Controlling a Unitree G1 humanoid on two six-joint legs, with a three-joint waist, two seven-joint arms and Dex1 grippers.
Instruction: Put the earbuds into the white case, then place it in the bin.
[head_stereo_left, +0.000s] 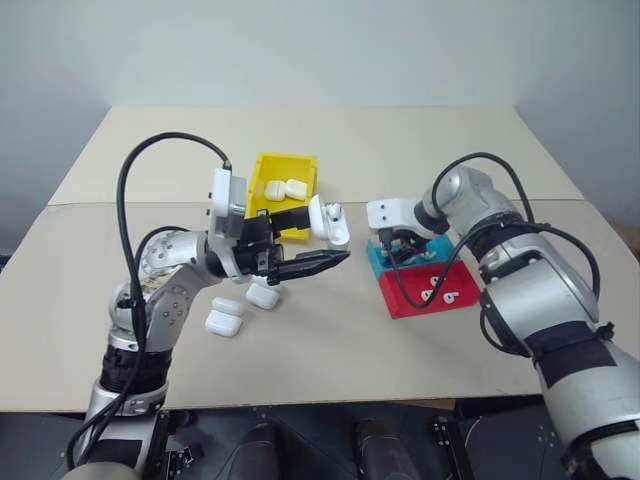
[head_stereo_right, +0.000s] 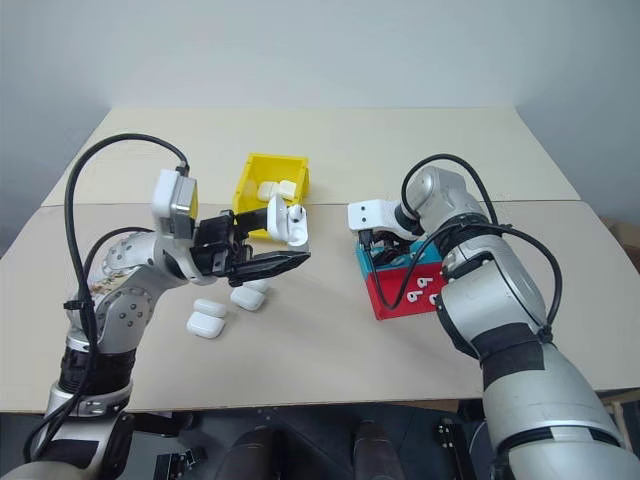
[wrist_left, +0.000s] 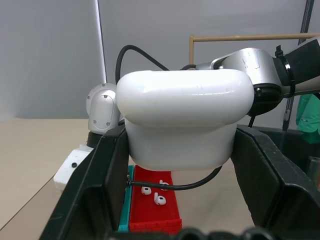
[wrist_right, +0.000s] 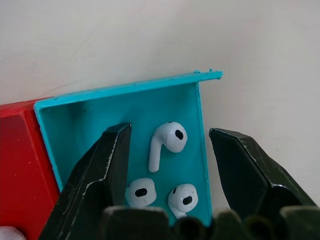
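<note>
With the left gripper (head_stereo_left: 322, 262) clamped on the open white case (head_stereo_left: 330, 220), the right gripper (wrist_right: 167, 150) hangs spread over tiny, light, slippery-looking earbuds (wrist_right: 166, 142) in the teal tray (wrist_right: 75, 117), best pinched across the stem.

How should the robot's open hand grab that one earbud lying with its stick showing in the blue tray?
Probably from straight above, as the right gripper already hangs open over the teal tray. That earbud lies flat, its round head toward the tray's side wall and its stem free. Pinching across the rounded head looks safest, since the stem is thin and two more earbuds crowd its tip.
</note>
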